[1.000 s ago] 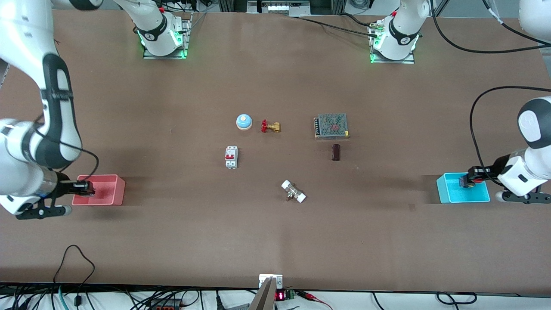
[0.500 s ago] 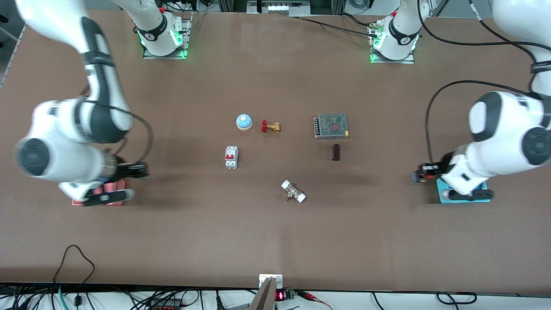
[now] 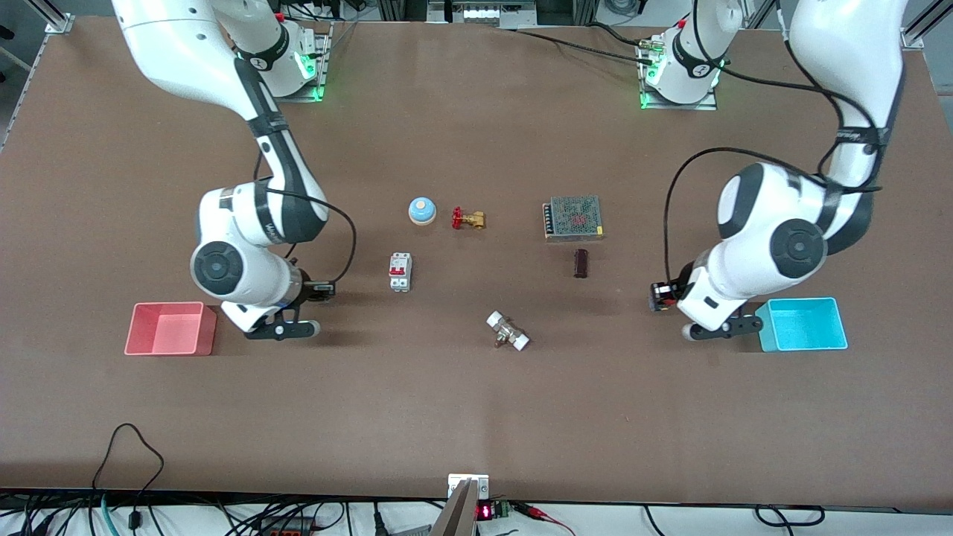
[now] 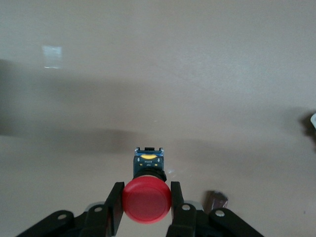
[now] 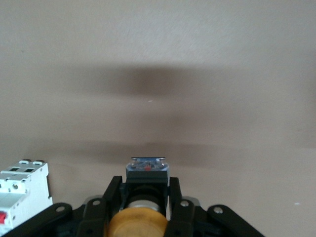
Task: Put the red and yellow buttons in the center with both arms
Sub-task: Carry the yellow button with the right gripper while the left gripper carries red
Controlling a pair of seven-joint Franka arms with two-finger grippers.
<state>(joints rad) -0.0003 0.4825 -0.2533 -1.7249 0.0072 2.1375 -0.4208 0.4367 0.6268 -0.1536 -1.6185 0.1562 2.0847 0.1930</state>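
Observation:
My left gripper point(image 3: 658, 296) is shut on the red button point(image 4: 146, 200), its fingers point(image 4: 114, 207) clamping the round red cap, with the black base pointing ahead. It is over bare brown tabletop point(image 3: 476, 402) between the cyan tray point(image 3: 804, 304) and the dark cylinder point(image 3: 581, 263). My right gripper point(image 3: 325, 290) is shut on the yellow button point(image 5: 137, 224), held by its black body between the fingers point(image 5: 112, 195). It is over bare table between the pink tray point(image 3: 170, 305) and the circuit breaker point(image 3: 400, 272).
Around the table's middle lie a blue dome bell point(image 3: 421, 211), a brass valve with red handle point(image 3: 467, 219), a mesh-topped power supply point(image 3: 572, 217) and a white-ended fitting point(image 3: 508, 331). The circuit breaker also shows in the right wrist view point(image 5: 22, 192).
Both arms have swung in from their trays toward the table's middle, each carrying its button. Both trays now stand uncovered.

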